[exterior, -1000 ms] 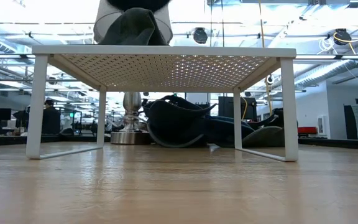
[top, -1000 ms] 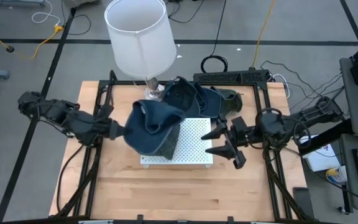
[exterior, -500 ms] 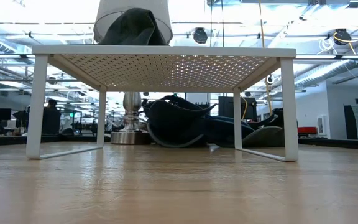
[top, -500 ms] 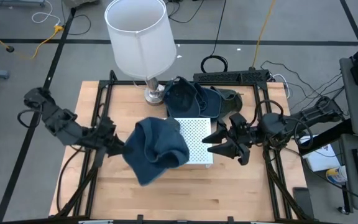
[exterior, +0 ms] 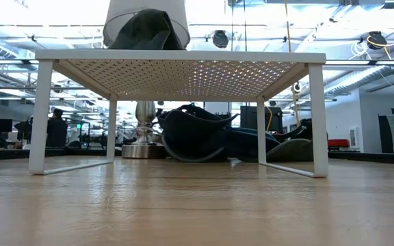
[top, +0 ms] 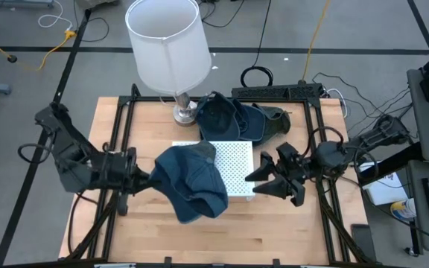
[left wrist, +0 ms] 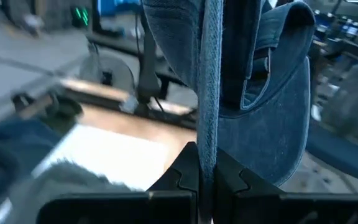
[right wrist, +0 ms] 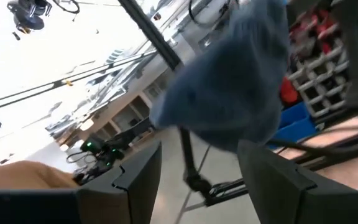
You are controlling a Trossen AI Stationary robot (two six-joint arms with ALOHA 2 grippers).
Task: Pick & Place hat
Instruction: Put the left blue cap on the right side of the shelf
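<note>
My left gripper (top: pixel 146 181) is grasping the blue hat (top: pixel 191 186) above the white rack (top: pixel 237 160), while my right gripper (top: pixel 263 181) is waiting released.

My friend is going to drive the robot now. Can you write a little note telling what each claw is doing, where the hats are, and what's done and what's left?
Left gripper: shut on the brim of the blue hat, held up over the front-left part of the white rack.
Right gripper: open, empty, waiting by the rack's right edge.
Other hats: one on the rack, the rest piled on the table behind it, beside the lamp.
Done: the blue hat is picked up.
Left: put it down and let go. Where it should go, the pictures do not show.
</note>
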